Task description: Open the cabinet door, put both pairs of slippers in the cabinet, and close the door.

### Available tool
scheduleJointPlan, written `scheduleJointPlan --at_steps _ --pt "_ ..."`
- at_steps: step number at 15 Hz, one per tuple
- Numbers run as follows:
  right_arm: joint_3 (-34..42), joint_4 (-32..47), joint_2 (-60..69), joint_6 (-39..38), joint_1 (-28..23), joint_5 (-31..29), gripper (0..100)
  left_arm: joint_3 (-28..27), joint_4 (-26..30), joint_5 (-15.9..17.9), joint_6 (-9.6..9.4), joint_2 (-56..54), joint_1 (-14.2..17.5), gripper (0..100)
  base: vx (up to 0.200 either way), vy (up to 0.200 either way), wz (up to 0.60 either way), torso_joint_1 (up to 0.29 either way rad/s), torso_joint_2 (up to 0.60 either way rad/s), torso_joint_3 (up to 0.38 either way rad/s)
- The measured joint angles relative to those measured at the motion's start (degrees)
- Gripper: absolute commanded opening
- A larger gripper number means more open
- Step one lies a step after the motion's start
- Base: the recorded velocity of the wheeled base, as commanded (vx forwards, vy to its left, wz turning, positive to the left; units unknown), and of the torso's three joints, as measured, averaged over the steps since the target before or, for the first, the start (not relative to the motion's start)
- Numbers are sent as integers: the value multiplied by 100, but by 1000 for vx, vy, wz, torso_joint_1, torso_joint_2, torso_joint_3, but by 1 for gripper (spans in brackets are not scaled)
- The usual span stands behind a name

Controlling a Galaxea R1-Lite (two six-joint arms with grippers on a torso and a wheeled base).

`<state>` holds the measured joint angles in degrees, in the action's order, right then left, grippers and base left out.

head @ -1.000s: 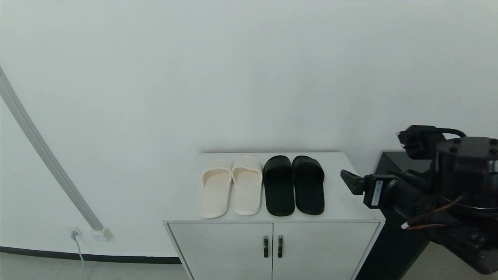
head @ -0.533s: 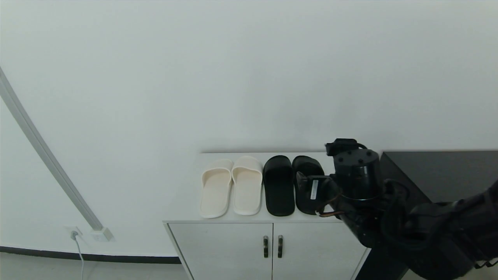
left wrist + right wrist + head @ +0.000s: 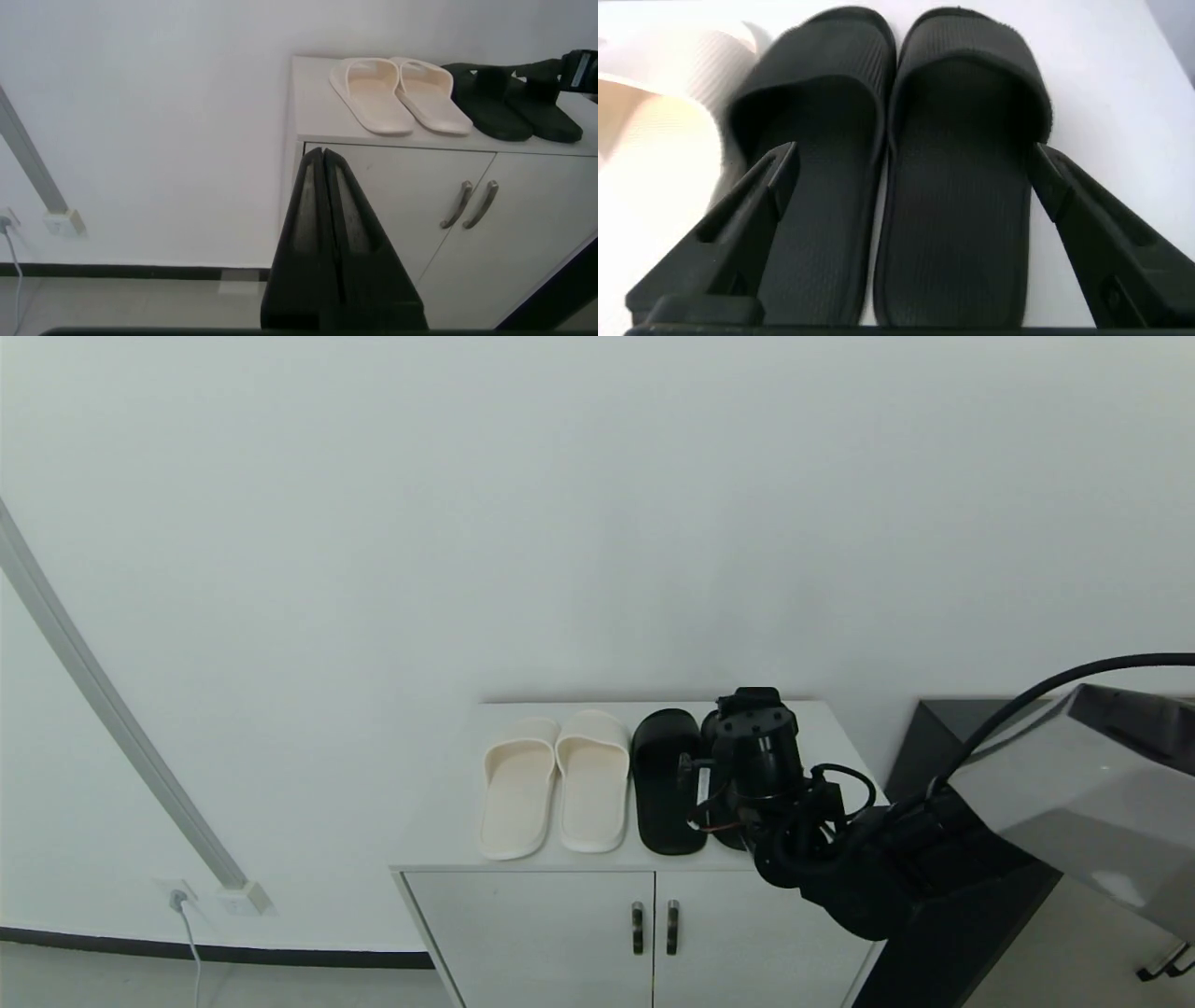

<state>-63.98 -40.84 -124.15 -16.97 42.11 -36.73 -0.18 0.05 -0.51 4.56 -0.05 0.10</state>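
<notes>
Cabinet [image 3: 443,835] stands lower centre of the head view, with both doors [image 3: 541,933] shut and the handles [image 3: 638,927] side by side. On its top, the cream slippers [image 3: 555,784] sit left and the black slippers [image 3: 665,784] just beside them on the right. Right gripper [image 3: 915,159] hovers over the black pair, jaws spread wide, holding nothing. Left gripper [image 3: 324,159] is low before the cabinet, fingers pressed together, empty.
</notes>
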Motion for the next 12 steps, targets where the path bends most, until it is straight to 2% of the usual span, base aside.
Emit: scheduleJointPlan --at_steps 12 --pt "-2122 371 -1568 404 -517 52 100 0 2 0 -2 0 -2 0 0 0 0 0 0 0"
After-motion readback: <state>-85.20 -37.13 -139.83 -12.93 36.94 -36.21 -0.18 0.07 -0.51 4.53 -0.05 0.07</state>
